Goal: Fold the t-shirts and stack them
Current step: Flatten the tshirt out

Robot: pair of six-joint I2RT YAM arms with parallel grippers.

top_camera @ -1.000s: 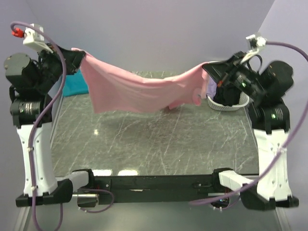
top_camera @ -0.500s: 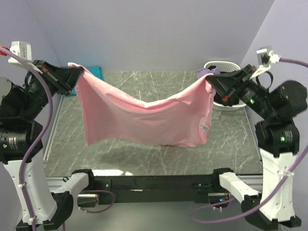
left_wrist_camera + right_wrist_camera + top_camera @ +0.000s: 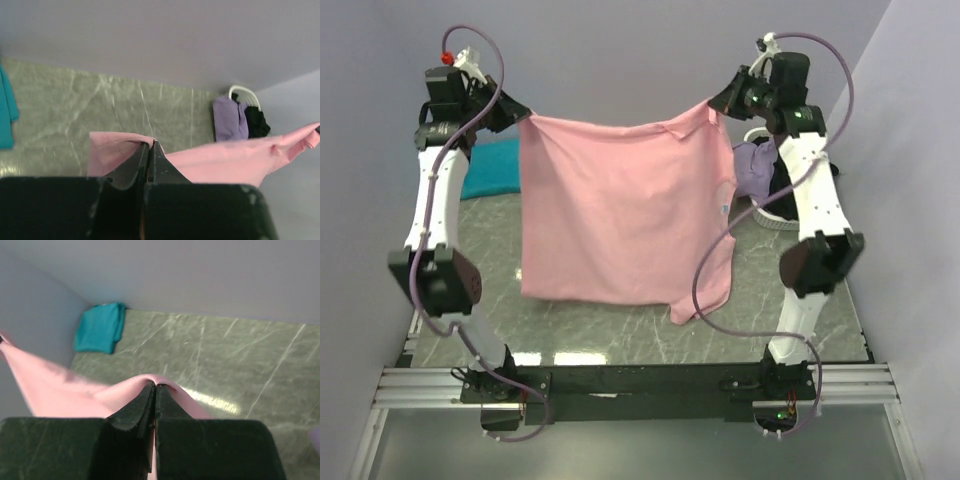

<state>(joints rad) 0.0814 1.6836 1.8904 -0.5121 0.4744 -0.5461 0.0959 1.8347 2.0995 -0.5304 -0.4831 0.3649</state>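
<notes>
**Top view.** Shows pink shirt (image 3: 620,215) hanging as a flat sheet between left gripper (image 3: 517,115) and right gripper (image 3: 718,100), both raised high above table (image 3: 620,335). Pinched at its two upper corners, with upper edge drawn nearly straight. Lower hem hanging free, with a longer flap at lower right. Whether hem touches table: cannot tell.

**Left wrist view.** Shows jaws pressed together, clamped on a fold of pink shirt, with cloth running off to the right toward the other arm.

**Right wrist view.** Likewise shows jaws shut tight on a pink fold, with cloth trailing away to the left.

**Surroundings.** At far left of table: teal shirt (image 3: 490,168), folded and lying flat, well apart from pink shirt. At far right: white basket (image 3: 242,88) holding lavender shirt (image 3: 757,165), draped over its rim, with black shirt (image 3: 257,121) just beside it.
</notes>
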